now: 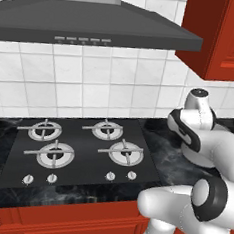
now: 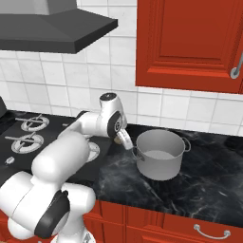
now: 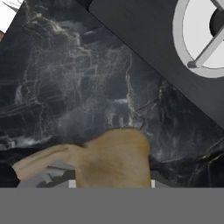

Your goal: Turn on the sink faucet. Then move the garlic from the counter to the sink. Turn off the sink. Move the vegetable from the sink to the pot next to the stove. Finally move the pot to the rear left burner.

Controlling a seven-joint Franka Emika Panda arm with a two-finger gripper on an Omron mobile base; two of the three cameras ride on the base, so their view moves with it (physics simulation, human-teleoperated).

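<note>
Garlic (image 3: 114,159) gripped in gripper (image 2: 124,139), held above counter (image 2: 209,180) beside pot (image 2: 159,154).

Fingers spread wide around the tan bulb, as seen close up in hand view. Positioned over black marble between stove (image 1: 81,151) edge and grey pot's left handle; pot upright on counter, right of cooktop. One burner (image 3: 205,39) visible at upper right of hand view.
</note>
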